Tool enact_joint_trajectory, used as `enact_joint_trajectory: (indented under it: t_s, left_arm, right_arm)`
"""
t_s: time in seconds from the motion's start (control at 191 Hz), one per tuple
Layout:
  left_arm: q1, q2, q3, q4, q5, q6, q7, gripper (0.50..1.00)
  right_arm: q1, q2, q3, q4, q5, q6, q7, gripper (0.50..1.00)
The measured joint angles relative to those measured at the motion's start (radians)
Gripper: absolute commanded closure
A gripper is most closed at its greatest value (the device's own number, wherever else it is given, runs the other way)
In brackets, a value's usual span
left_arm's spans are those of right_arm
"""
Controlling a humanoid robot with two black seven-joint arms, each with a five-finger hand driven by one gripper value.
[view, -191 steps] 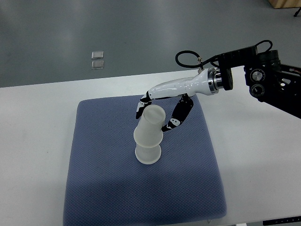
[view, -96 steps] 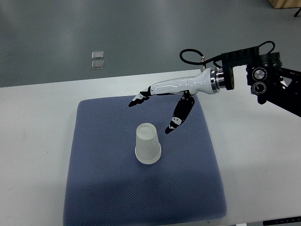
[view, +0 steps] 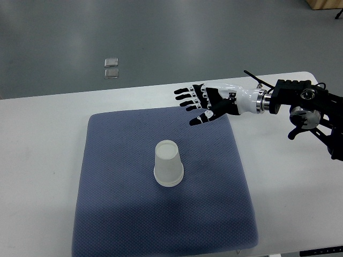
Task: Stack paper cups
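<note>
Near the middle of the blue mat, slightly left of centre: the paper cups, mouth down and flat base up, standing upright, apparently one nested over another, though the overlap is hard to make out from above. Well apart from them, farther back and to the right: the right robot hand, held over the far right corner of the mat, back turned to the camera, fingers spread and pointing left, gripping nothing. Joined at the wrist to a white forearm and black arm hardware reaching in from the right edge. Under the mat: the white counter, spanning the whole width. Beyond the counter, on the grey floor at far left: two small pale squares.
</note>
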Motion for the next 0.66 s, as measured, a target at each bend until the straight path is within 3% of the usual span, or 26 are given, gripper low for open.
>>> enact_joint_trajectory:
  t_s: [0.366, 0.659]
  left_arm:
    - [0.000, 0.000, 0.000, 0.000, 0.000, 0.000, 0.000, 0.500]
    - [0.000, 0.000, 0.000, 0.000, 0.000, 0.000, 0.000, 0.500]
  right_arm:
    - [-0.004, 0.123, -0.002, -0.323, 0.424, -0.058, -0.067, 0.583]
    - [-0.005, 0.145, 0.002, -0.375, 0.441, -0.072, -0.051, 0.581]
